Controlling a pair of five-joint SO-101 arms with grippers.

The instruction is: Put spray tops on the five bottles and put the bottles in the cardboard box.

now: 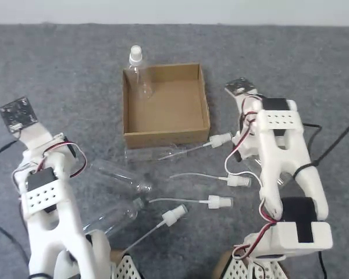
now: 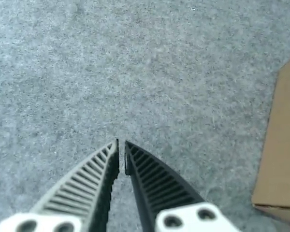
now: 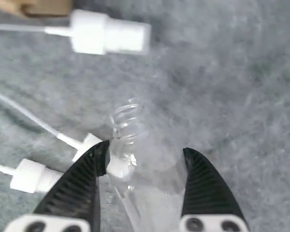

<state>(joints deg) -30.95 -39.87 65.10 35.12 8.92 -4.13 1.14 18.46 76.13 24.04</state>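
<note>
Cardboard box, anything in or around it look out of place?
Nothing damaged or spilled. A capped bottle stands in the cardboard box's far left corner; an uncapped bottle lies sideways along its front wall, a loose spray top nearby.

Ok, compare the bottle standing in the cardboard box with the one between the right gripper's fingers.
The capped bottle wears a white spray top; the open bottle shows a bare threaded neck. The capped bottle stands upright in a back corner of the cardboard box; the open bottle lies on the table inside the closed right gripper. Both are clear.
</note>
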